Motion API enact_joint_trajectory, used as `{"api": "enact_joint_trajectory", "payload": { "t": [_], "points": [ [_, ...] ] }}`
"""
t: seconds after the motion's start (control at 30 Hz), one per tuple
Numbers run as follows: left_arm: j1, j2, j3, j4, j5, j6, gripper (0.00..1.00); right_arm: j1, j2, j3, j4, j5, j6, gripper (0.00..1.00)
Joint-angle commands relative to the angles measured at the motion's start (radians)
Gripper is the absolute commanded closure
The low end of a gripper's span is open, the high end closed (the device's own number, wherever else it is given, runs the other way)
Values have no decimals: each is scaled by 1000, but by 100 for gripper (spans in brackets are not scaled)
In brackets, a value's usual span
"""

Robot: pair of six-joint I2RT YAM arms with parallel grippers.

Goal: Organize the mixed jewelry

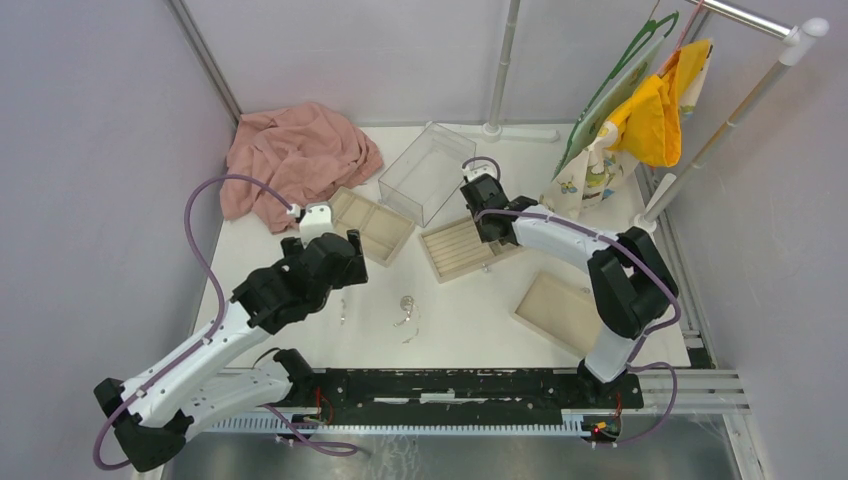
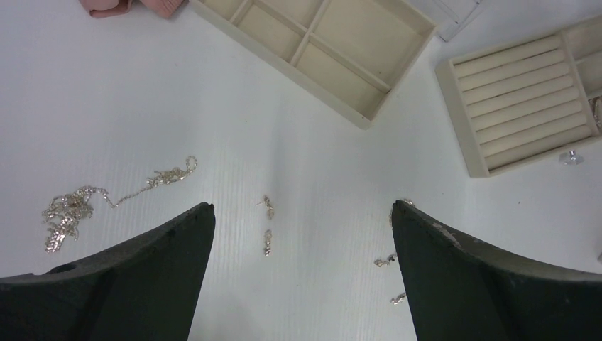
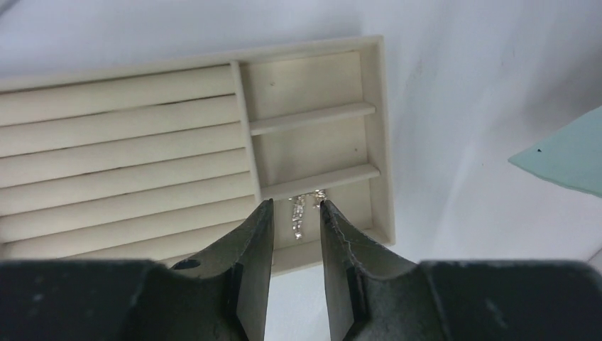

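- Setting: robotics lab test cell.
- Plain grey panel walls (image 1: pixel 90 150) on metal framing enclose the white counter (image 1: pixel 470 320).
- Black mounting rail (image 1: pixel 450 385) carries both arm bases.
- Right of the right end effector (image 1: pixel 476 183): garment rack (image 1: pixel 735 117) with hung cloth props.

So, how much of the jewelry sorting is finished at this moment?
Done: one small silver piece lies in a side compartment of the ring tray. In hand: nothing; the right gripper hangs over that piece, jaws parted, and the left gripper is wide open over the table. Left: a tangled chain and several small bits loose on the table.
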State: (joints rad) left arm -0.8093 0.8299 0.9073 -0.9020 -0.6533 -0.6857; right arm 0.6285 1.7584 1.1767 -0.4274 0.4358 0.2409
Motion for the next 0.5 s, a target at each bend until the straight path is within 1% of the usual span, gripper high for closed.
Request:
{"api": "enact_joint_trajectory", "payload": {
  "t": [0.0,0.13,0.2,0.27,0.37,0.4,0.47],
  "points": [
    [7,27,42,18,-39,14,0,44,-100,42,22,-78,26,64],
    [36,39,47,24,-24,35,0,173,-105,40,17,-105,55,64],
    [91,45,47,28,5,58,0,243,-86,50,-2,-116,69,64],
    [196,51,47,30,76,85,0,298,-76,40,9,-138,94,63],
    [406,59,42,53,221,133,0,368,-61,29,40,-173,127,63],
    [454,76,49,49,253,137,0,393,-52,35,42,-176,132,62],
    [495,140,71,13,260,120,0,433,-31,42,42,-176,142,60]
  ]
}}
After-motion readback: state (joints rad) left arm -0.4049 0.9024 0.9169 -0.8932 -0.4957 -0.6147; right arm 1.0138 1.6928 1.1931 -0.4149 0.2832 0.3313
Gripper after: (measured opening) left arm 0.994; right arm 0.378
